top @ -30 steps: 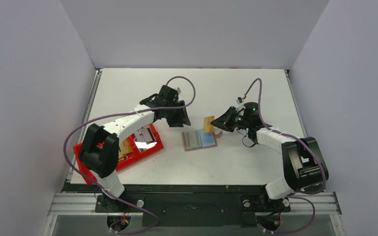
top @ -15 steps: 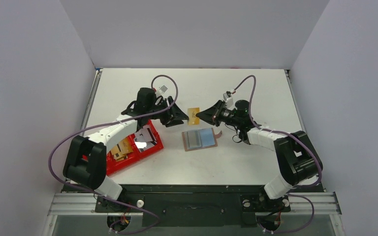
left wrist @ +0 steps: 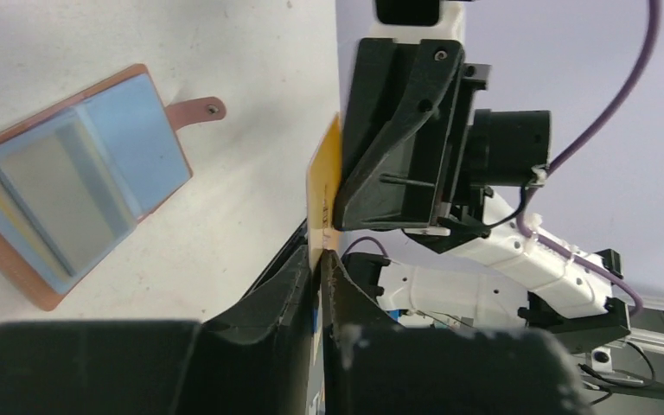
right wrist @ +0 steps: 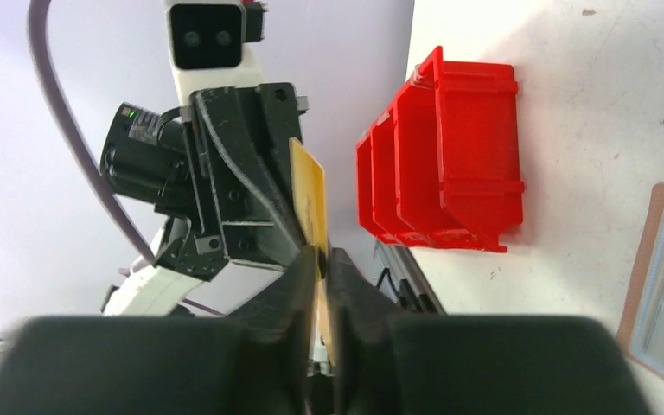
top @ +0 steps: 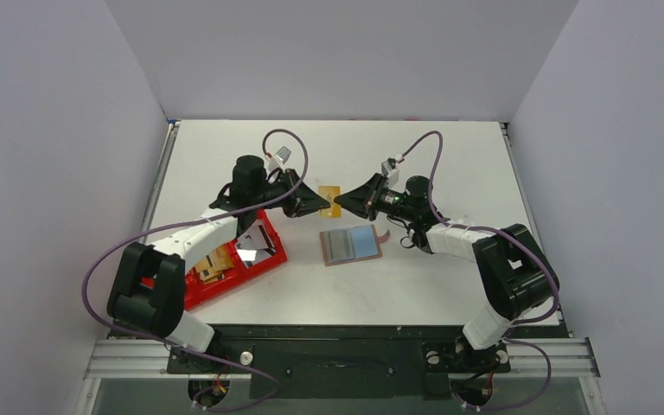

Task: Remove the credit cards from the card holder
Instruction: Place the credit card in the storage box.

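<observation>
Credit card (top: 332, 201), a yellow one, is out of the card holder (top: 351, 245) and held between both my pincers. Left of the holder stands the red tray (right wrist: 475, 156). My left pincer (top: 322, 204), wider and apart a second ago, has swung in above the holder's far side and narrowed onto the card's left edge. My right pincer (top: 343, 205) is loosening on the other edge. I judge it a handover; grey cards (left wrist: 65, 194) remain in the holder.

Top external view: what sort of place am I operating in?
Probably a lab robot test cell: a white tabletop, plain pale walls enclosing three sides, and an aluminium frame along the near edge.
</observation>
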You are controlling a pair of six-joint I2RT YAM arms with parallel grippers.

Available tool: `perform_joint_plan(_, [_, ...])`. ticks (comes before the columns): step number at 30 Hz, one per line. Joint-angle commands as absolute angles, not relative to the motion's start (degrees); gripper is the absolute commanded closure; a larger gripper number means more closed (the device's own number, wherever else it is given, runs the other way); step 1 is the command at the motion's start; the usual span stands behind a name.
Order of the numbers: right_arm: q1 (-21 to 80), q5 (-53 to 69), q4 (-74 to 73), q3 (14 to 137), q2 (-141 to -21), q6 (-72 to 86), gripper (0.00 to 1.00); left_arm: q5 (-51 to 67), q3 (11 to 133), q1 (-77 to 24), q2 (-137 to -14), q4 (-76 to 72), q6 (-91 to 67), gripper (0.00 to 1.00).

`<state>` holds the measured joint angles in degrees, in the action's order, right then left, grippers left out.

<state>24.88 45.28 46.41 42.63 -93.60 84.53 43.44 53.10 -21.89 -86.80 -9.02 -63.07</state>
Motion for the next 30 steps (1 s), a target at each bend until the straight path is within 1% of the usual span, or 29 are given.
perform_joint_plan(1, [25.55,45.19,46.87,45.19,-93.28,81.89,0.79,44.66,52.65,-21.45,-85.01,-13.52,-63.94,1.00])
perform_joint_plan(2, [25.61,44.56,42.30,45.49,-92.96,79.01,0.69,44.30,52.51,-21.45,-84.67,-12.78,-63.61,1.00])
perform_joint_plan(3, [25.76,44.17,39.43,46.20,-92.01,77.16,0.50,42.87,52.81,-21.45,-84.30,-10.29,-62.24,1.00])
perform_joint_plan(4, [25.84,42.88,32.18,46.74,-91.40,72.40,0.42,41.96,53.08,-21.45,-83.50,-8.22,-59.88,1.00])
perform_joint_plan(5, [26.02,40.65,27.96,48.07,-90.02,69.82,0.33,39.27,54.07,-21.45,-83.01,-3.04,-58.33,1.00])
perform_joint_plan(6, [26.10,39.26,18.94,49.83,-89.35,64.08,0.30,37.61,54.63,-21.40,-81.90,0.46,-55.23,1.00])
perform_joint_plan(7, [26.21,36.18,14.83,50.76,-88.21,61.48,0.26,33.53,55.93,-21.34,-81.29,7.43,-53.54,1.00])
perform_joint_plan(8, [26.20,34.83,8.01,52.09,-87.70,56.99,0.25,28.84,56.53,-21.09,-79.89,10.79,-50.41,1.00])
perform_joint_plan(9, [26.15,32.51,5.59,52.45,-86.79,54.06,0.24,26.33,57.48,-20.96,-78.18,17.33,-49.07,1.00])
perform_joint_plan(10, [26.08,31.59,2.52,52.73,-86.46,53.13,0.24,21.06,57.88,-20.49,-77.23,20.14,-46.76,1.00])
perform_joint_plan(11, [25.94,30.51,1.52,52.73,-85.91,51.78,0.24,18.62,58.28,-20.31,-75.14,25.62,-45.88,1.00])
perform_joint_plan(14, [25.78,29.66,0.22,51.95,-85.65,50.53,0.24,6.40,58.79,-18.60,-70.86,37.43,-42.77,1.00])
perform_joint_plan(18, [25.78,29.62,0.18,50.82,-85.59,49.63,0.24,-5.34,58.80,-15.96,-64.88,47.84,-41.40,1.00])
perform_joint_plan(22, [25.84,29.90,0.18,50.46,-85.71,48.81,0.24,-11.06,57.64,-11.66,-60.61,53.75,-41.32,1.00])
perform_joint_plan(27, [25.76,30.71,0.18,50.15,-85.85,47.98,0.24,-16.71,55.10,-5.72,-58.32,55.98,-40.76,1.00])
perform_joint_plan(30, [25.44,31.12,0.18,49.84,-85.60,47.55,0.24,-15.54,52.31,-2.22,-59.13,54.01,-39.53,1.00])
